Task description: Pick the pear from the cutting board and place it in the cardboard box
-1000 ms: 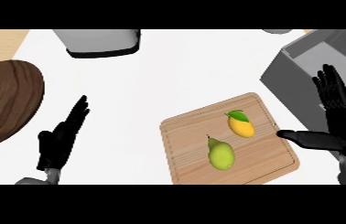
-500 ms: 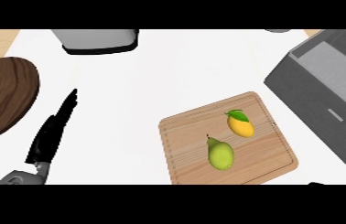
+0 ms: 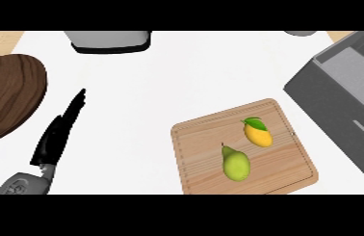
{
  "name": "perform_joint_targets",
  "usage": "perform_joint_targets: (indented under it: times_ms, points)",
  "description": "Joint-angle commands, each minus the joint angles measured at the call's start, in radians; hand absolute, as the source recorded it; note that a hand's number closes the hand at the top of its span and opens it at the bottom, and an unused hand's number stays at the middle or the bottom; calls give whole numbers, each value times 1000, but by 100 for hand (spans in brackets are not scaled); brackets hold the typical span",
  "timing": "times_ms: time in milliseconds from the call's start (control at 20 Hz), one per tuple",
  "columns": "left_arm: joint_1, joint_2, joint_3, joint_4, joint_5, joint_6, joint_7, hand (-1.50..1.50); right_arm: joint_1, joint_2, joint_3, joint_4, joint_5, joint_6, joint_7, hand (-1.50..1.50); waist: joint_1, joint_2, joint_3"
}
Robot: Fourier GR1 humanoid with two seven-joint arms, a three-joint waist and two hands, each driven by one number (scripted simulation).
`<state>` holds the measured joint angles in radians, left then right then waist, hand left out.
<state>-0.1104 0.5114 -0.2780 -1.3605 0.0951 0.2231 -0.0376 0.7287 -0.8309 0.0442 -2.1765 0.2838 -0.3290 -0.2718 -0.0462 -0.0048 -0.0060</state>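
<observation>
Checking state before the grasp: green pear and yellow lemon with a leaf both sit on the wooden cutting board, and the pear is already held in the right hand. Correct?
Not quite. The green pear and the yellow lemon with a leaf do sit on the wooden cutting board, but the pear lies free there; no hand touches it. The head view shows no right hand at all, only the left hand at the left, fingers straight.

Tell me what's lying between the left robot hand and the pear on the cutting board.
Head view: only bare white counter and the board's left margin separate the left robot hand from the pear on the cutting board.
</observation>
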Motion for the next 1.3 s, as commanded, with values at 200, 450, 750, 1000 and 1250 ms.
perform_joint_targets:
  times_ms: [200, 450, 750, 1000, 1250]
  points:
    - [-35, -16, 0, 36, -16, -32, -26, 0, 111, -41, 104, -324, 333, 94, 492, -150, 38, 7, 0]
    - [-16, -25, -5, 39, -25, -40, -33, 0, 40, -115, 115, -376, 344, 164, 709, -150, 47, 7, -1]
    - [-86, -51, -8, 57, -47, -41, 3, 0, -206, -102, 296, -324, 374, 225, 947, -150, 71, 12, 1]
    - [-121, -95, -23, 25, -75, -21, 76, 0, -422, -18, 481, -219, 395, 305, 1095, -150, 65, 7, 4]
    - [-15, -81, 13, 41, -80, -47, -35, 0, -572, 133, 626, -104, 469, 358, 1168, -150, 58, 4, 5]
